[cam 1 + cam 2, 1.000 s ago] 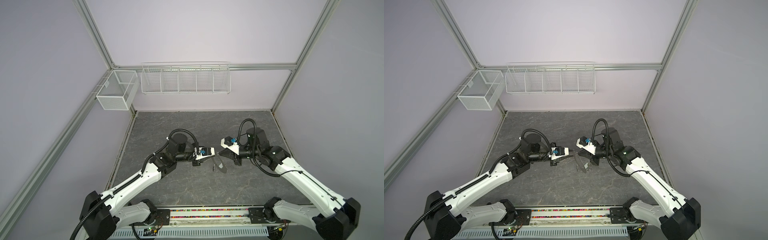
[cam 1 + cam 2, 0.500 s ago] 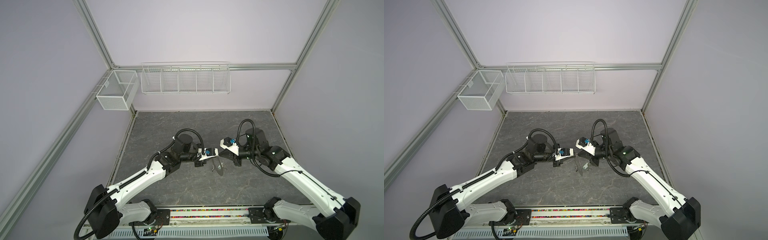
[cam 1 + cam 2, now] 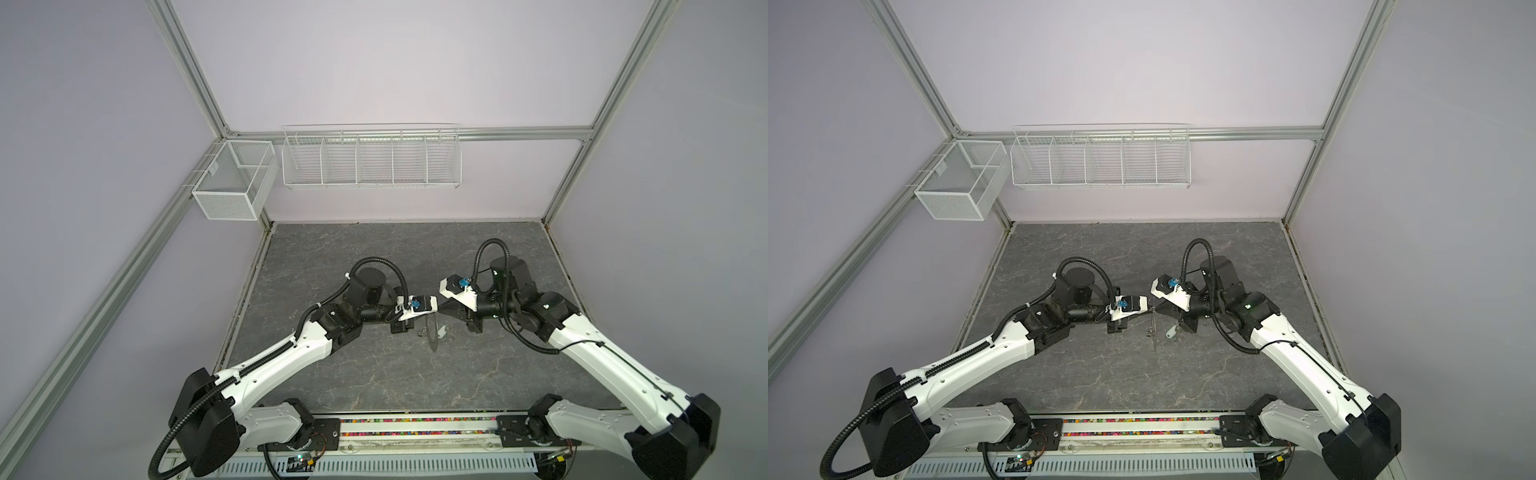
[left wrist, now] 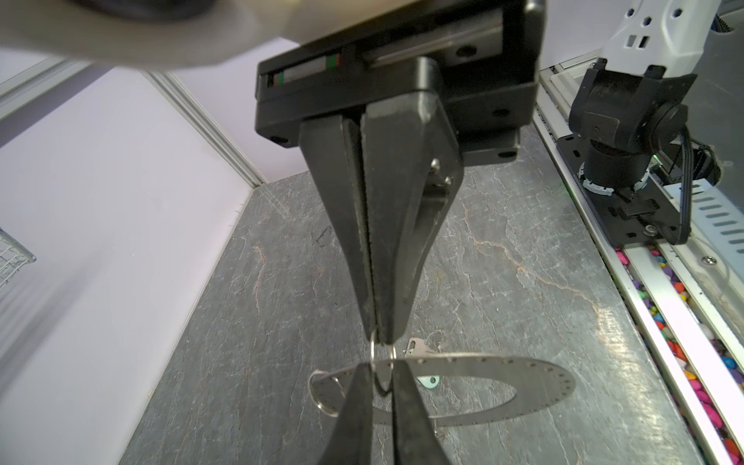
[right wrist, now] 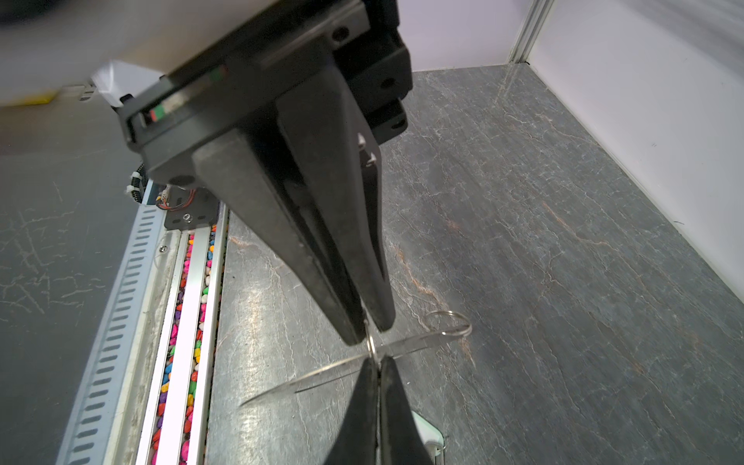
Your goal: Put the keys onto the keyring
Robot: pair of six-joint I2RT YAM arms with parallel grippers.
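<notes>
The keyring (image 4: pixel 523 382), a flat grey disc with holes round its rim, hangs edge-on above the table's middle in both top views (image 3: pixel 432 338) (image 3: pixel 1154 337). A small split ring (image 4: pixel 384 362) passes through its rim. My right gripper (image 5: pixel 378 364) is shut on that split ring. My left gripper (image 4: pixel 382 376) meets it from the opposite side, its fingers closing on the same ring. One of the keys (image 4: pixel 414 347), with a white tag (image 4: pixel 428 381) (image 3: pixel 441 331), is just beside the keyring; I cannot tell whether it hangs or lies on the table.
A second, larger split ring (image 4: pixel 322 390) sits at the keyring's end. A white wire shelf (image 3: pixel 370 158) and a mesh bin (image 3: pixel 232 183) hang on the back walls. A rail with coloured beads (image 3: pixel 415 426) runs along the front edge of the dark stone-patterned table (image 3: pixel 374 374).
My left arm is still at the keyring and its jaws have closed further round the split ring. My right gripper has stayed shut, holding the keyring up in the same place.
</notes>
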